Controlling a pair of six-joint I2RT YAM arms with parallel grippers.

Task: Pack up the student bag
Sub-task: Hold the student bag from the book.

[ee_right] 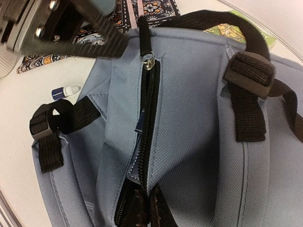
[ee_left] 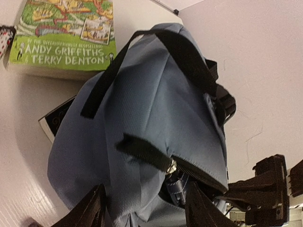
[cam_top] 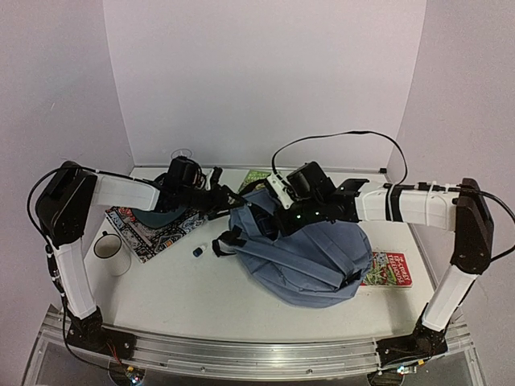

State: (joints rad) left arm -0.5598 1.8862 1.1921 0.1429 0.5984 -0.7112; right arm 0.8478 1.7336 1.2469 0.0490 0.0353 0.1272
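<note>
On the white table [cam_top: 201,301], a little to the right of the middle, lies the student bag [cam_top: 310,253], a large, soft, rounded backpack of grey-blue fabric with black straps and a dark zipper line. Both arms reach to its far left end.

The left gripper [ee_left: 146,194] is spread wide. Its two black fingers [ee_left: 92,208] stand on either side of the bag's upper edge, close to the small metal zipper pull [ee_left: 171,165].

The right gripper [ee_right: 147,196] sits at the zipper line, which is parted below the pull. Its fingers are close together with the dark zipper edge between them, so it appears to pinch the bag there.

A bright green paperback book [ee_left: 61,42] lies just behind the bag. A dark book with a white page edge [ee_left: 54,120] is partly under the bag. At the right side, a book with a red and green cover [cam_top: 392,269] also shows from under the bag.

To the left of the bag lies a flat cloth with a busy pattern, and a dark rounded object that I cannot identify [cam_top: 157,217] rests on it. A white ceramic mug [cam_top: 109,251] stands just beside this cloth, nearer to the left arm's base. A small blue and white tube [ee_right: 66,91] lies on the table between the patterned cloth and the bag, near a black strap buckle [ee_right: 45,127].
</note>
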